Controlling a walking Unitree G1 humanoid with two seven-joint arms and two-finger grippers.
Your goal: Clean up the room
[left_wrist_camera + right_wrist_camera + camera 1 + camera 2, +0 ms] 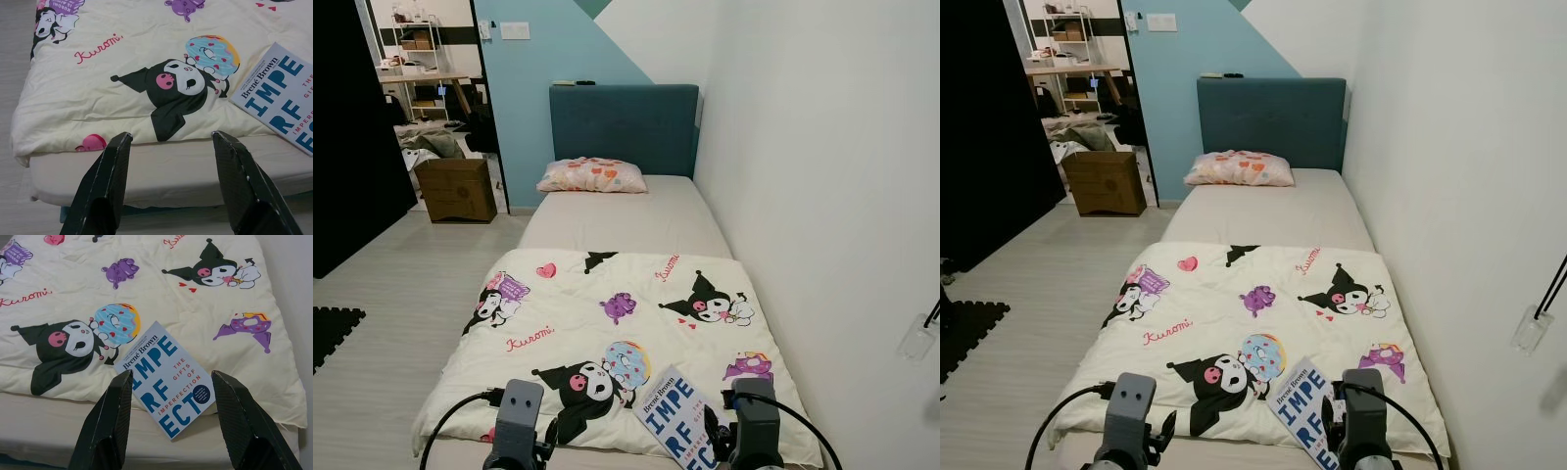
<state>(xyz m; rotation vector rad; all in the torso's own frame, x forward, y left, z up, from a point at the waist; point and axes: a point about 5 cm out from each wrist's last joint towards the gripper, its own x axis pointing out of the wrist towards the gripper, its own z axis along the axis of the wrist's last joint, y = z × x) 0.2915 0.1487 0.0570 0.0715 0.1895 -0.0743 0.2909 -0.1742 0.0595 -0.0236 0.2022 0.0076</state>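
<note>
At the foot of the bed (626, 220), a light blue book (166, 379) lies tilted on the cartoon-print blanket (607, 323), its lower corner over the blanket's edge. The right hand (168, 423) hovers just above it, fingers spread; the left hand (168, 183), also spread, hangs beside it over the bed's near edge.

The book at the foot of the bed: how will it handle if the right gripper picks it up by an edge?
The book looks like a thin paperback, so probably light but apt to bend or fan open from one edge. Its cover looks smooth, so it may slip between the open right gripper fingers. It lies flat, half on the soft blanket, so pushing could drag fabric along.
</note>
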